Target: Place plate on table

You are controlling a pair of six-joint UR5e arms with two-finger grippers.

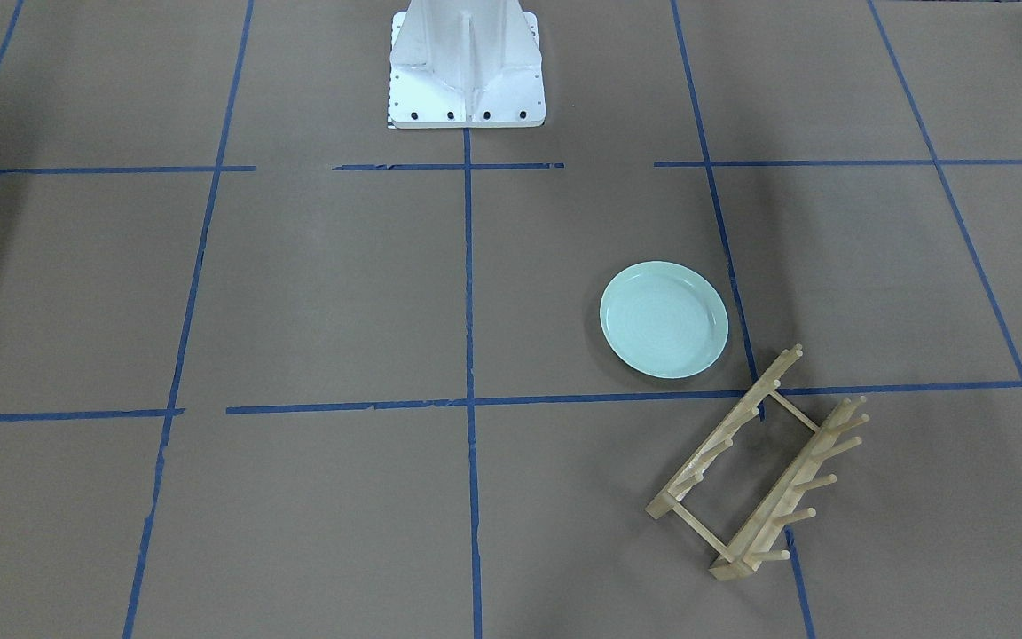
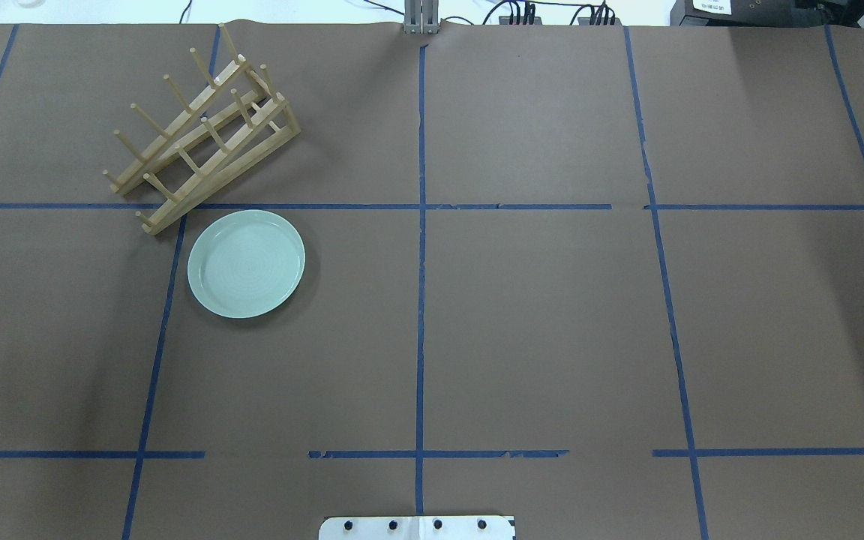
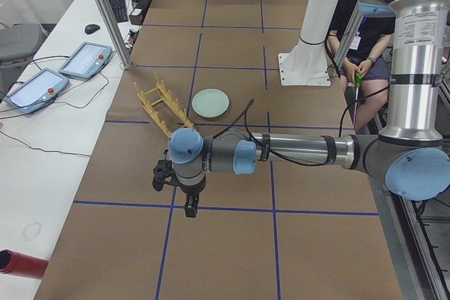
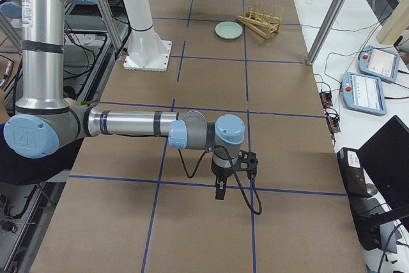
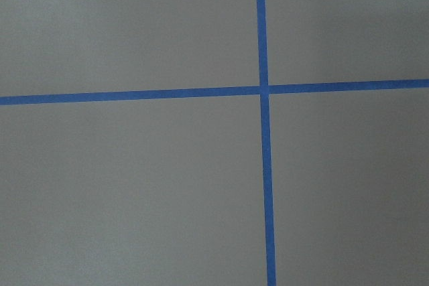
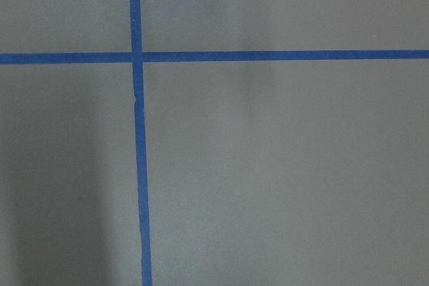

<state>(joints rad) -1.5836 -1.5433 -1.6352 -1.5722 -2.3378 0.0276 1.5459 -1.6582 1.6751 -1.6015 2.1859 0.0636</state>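
Note:
The pale mint-green plate (image 1: pixel 664 319) lies flat on the brown table (image 1: pixel 342 293), right beside the wooden peg rack (image 1: pixel 755 466). In the overhead view the plate (image 2: pixel 246 263) is on the table (image 2: pixel 537 315) just below the rack (image 2: pixel 203 135). The left gripper (image 3: pixel 189 207) shows only in the exterior left view, far from the plate (image 3: pixel 210 102), pointing down at the table. The right gripper (image 4: pixel 220 191) shows only in the exterior right view, far from the plate (image 4: pixel 228 29). I cannot tell whether either is open or shut. Both wrist views show only table and blue tape.
The white robot base (image 1: pixel 465 67) stands at the table's middle edge. Teach pendants (image 3: pixel 84 60) and cables lie on a white side bench. A red cylinder (image 3: pixel 21 263) lies near the bench's end. A person (image 3: pixel 365 33) sits behind the robot.

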